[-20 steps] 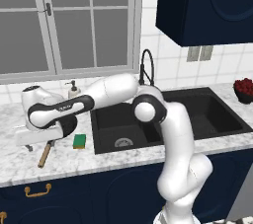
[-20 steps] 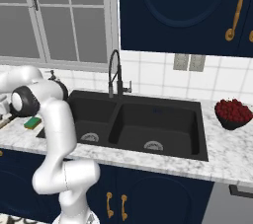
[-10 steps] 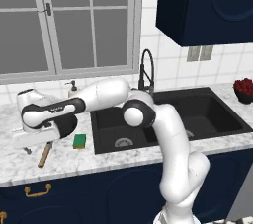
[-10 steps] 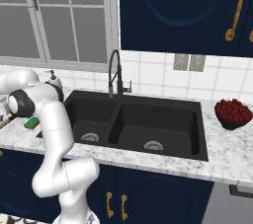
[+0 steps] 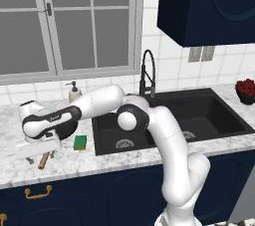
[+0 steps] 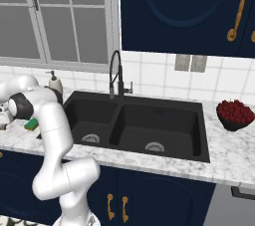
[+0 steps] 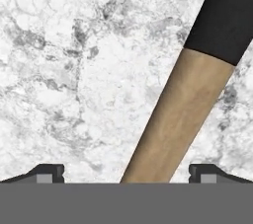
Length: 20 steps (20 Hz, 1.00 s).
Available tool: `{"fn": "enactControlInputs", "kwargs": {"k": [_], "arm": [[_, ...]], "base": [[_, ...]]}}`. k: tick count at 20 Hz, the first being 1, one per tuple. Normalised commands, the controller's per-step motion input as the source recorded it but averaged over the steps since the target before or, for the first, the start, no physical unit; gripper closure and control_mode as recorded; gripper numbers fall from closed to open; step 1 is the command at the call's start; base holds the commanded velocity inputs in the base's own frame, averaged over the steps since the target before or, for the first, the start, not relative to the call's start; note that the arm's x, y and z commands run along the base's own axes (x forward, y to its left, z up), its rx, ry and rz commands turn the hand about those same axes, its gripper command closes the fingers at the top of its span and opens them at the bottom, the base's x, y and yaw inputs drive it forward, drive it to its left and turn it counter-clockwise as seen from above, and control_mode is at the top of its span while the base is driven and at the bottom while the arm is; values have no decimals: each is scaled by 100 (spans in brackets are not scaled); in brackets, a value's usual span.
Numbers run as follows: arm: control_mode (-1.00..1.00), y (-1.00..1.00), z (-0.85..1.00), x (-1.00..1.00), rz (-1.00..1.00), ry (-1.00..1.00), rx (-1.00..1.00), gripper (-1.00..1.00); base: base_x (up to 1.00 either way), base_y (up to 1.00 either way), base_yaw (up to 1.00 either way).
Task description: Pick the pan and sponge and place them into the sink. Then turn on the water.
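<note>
While the sponge (image 5: 80, 143) stays put, the arm has dropped over the pan (image 7: 188, 99).

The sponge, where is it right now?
In the left base view, the sponge lies on the marble counter, just left of the sink, beside the robot's hand.

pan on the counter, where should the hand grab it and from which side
Grip the pan by its straight wooden handle, coming straight down from above. The handle lies flat on the marble counter and already runs between the open hand's fingertips, narrow enough to close on.
</note>
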Motion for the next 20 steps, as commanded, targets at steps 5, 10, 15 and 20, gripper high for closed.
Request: {"fn": "enactControlInputs", "kwargs": {"k": [5,10,15,20], "arm": [[-100,0,-36,0,0,0,0,-100],[-100,0,0,0,0,0,0,100],[-100,0,0,0,0,0,0,100],[-100,-10,1,-21,0,1,2,100]], "base": [[0,0,0],[0,0,0],[0,0,0],[0,0,0]]}}
